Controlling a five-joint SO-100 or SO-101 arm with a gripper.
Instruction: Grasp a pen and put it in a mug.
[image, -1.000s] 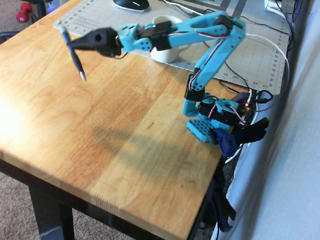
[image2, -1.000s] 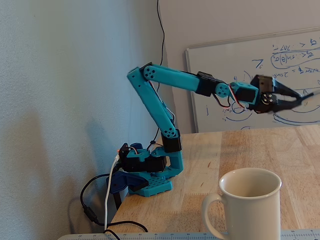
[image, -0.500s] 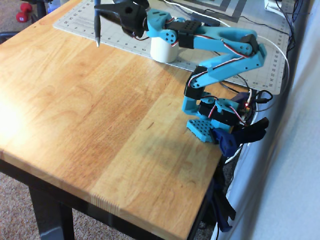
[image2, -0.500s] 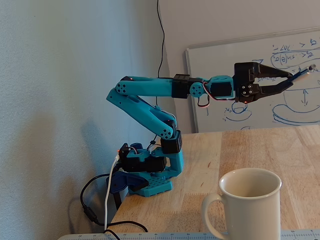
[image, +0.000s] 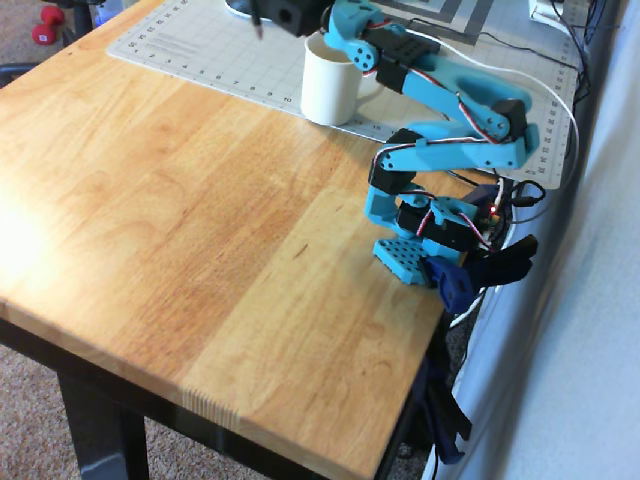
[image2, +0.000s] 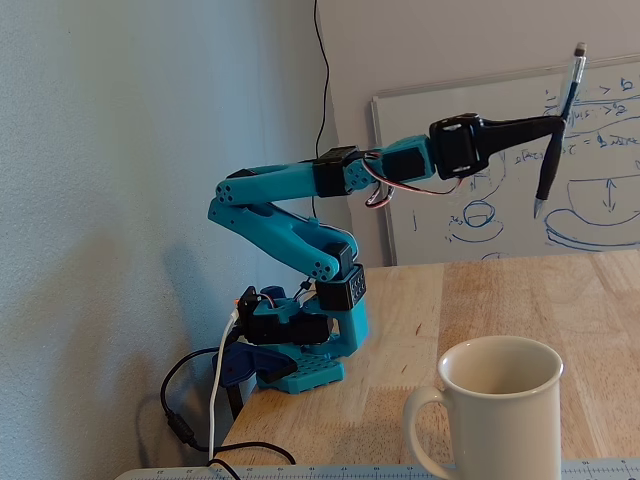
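My black gripper (image2: 552, 126) is shut on the pen (image2: 563, 100), which has a dark blue barrel. It holds the pen nearly upright, dark tip down and pale clip end up, high above the table. The cream-white mug (image2: 503, 415) stands upright in the foreground, handle to its left, open and empty. In the overhead view the mug (image: 330, 86) stands on the grey cutting mat (image: 190, 50). There the gripper (image: 264, 14) is at the top edge, just up-left of the mug, with a dark bit of the pen (image: 257, 27) below it.
The blue arm's base (image: 418, 252) is clamped at the wooden table's right edge, with cables (image: 520, 195) around it. A whiteboard (image2: 610, 200) leans on the wall behind. A red dumbbell (image: 46, 24) lies on the floor beyond the table's left edge.
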